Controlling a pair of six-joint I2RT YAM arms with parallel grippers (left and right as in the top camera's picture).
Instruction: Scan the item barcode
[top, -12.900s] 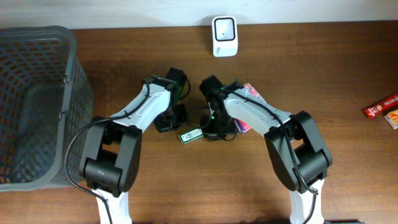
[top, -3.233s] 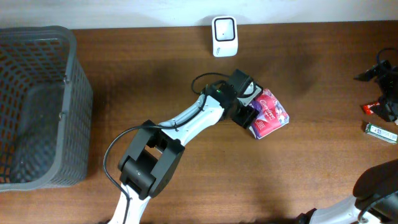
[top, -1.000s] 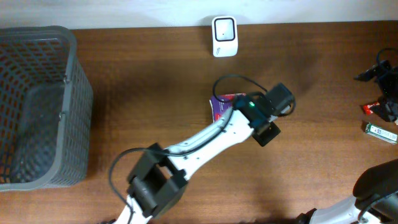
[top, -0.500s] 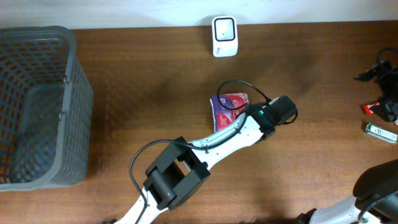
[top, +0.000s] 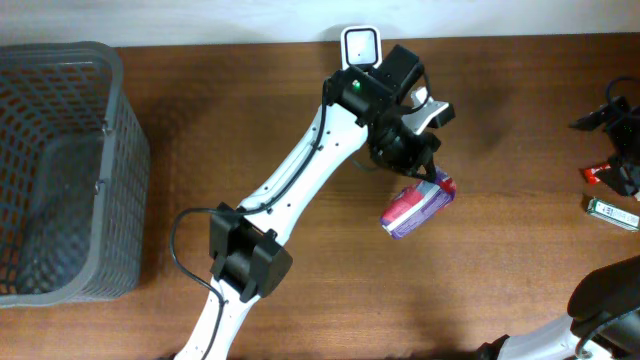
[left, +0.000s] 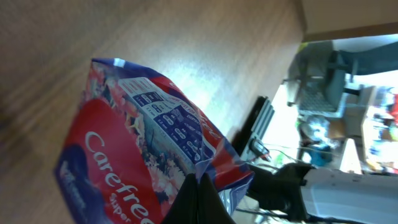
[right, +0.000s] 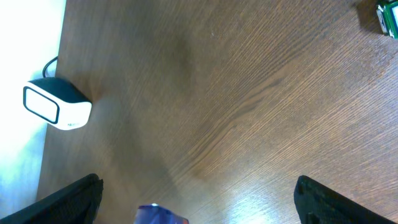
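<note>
My left pincer is clamped shut on the edge of the Carefree packet, close to the scanner. My right pincer gapes wide, holding nothing.

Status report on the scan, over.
Left gripper shut on pack, pinching its edge. Right gripper open, holding nothing. Pack near scanner, left gripper between them.

This looks like a mock shop checkout set up in a lab or workroom. A white barcode scanner stands at the far edge of the wooden bench and a grey mesh shopping basket at its left edge. The goods are retail ones: a Carefree packet and small wrapped items at the right edge. The left wrist view shows cluttered equipment beyond the bench.
</note>
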